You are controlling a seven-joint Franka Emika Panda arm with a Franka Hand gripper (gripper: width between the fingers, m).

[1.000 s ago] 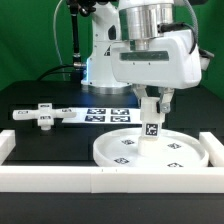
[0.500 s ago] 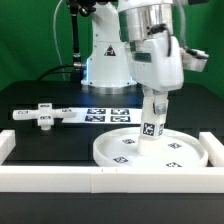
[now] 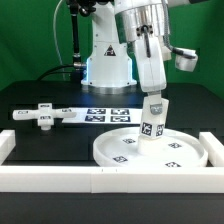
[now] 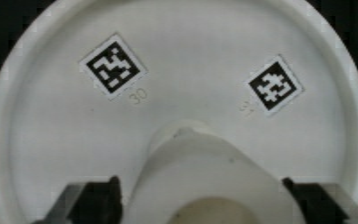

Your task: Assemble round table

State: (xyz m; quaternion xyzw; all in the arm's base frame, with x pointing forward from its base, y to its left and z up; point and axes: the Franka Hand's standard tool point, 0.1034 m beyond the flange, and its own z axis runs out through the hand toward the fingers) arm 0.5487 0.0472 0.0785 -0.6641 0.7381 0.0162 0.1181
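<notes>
The large round disc (image 3: 180, 155) lies flat on the black table at the front of the exterior view's right. The short cylindrical leg (image 3: 152, 125) stands upright at its middle. My gripper (image 3: 155, 100) comes down from above and is shut on the leg's top. In the wrist view the leg (image 4: 202, 165) sits between my two dark fingers (image 4: 91, 200), with the disc (image 4: 194, 40) and two of its tags beneath. The cross-shaped base (image 3: 42, 115) lies on the table at the exterior view's left.
The marker board (image 3: 105, 113) lies behind the disc. The long white border rail (image 3: 60, 178) runs along the front, with raised ends at both sides (image 3: 214, 145). The arm's base (image 3: 105, 60) stands at the back.
My wrist and gripper have turned about the upright axis on the leg, from broad side to narrow side. The leg's tags have shifted round slightly. The disc and base have not moved.
</notes>
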